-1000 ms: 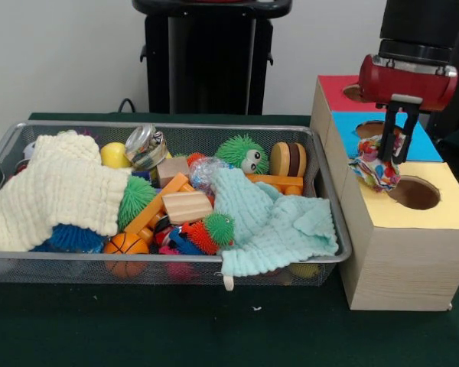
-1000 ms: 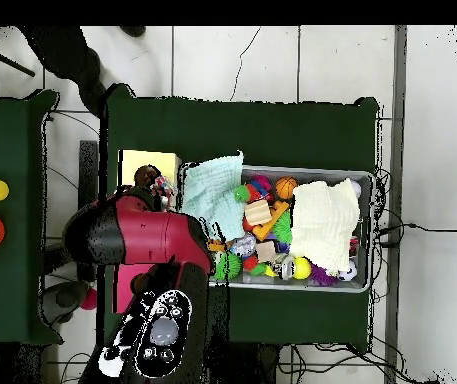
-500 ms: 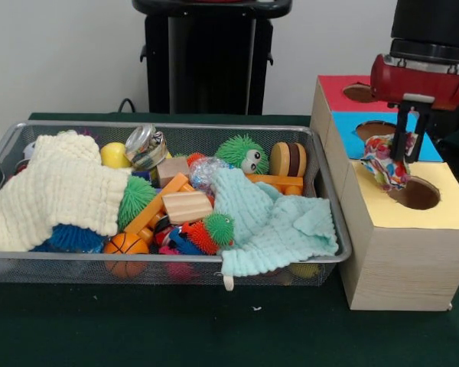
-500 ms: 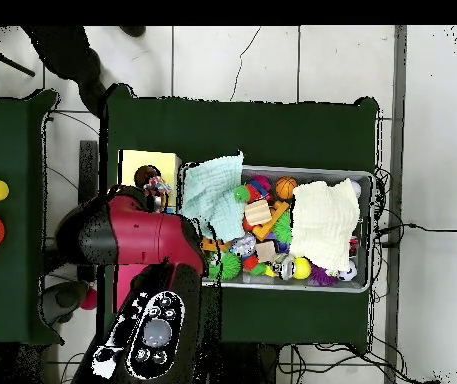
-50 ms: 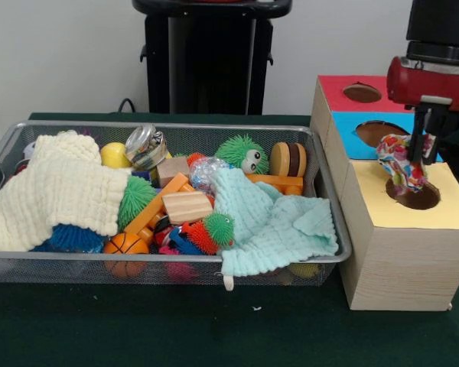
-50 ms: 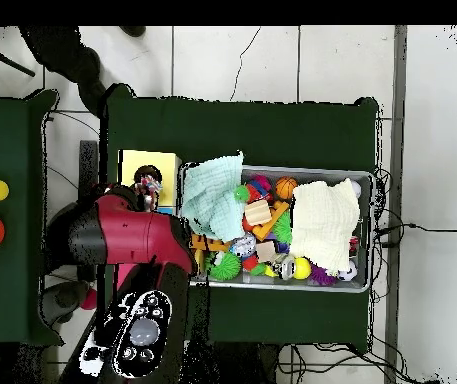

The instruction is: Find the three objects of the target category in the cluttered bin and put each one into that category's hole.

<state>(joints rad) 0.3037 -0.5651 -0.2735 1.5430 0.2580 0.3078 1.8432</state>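
The tool (image 5: pixel 418 164) grips a multicoloured crumpled bundle (image 5: pixel 398 157) right above the yellow section's hole (image 5: pixel 415 194) in the sorting box (image 5: pixel 402 252). This drop looks imminent; the mesh bin (image 5: pixel 321 191) remains crowded, other targets unidentifiable.

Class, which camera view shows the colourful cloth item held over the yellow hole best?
The front view: the colourful cloth item hangs from the tool just above the yellow hole, seen clearly from the side. Overhead, it is only a small patch beside the arm.
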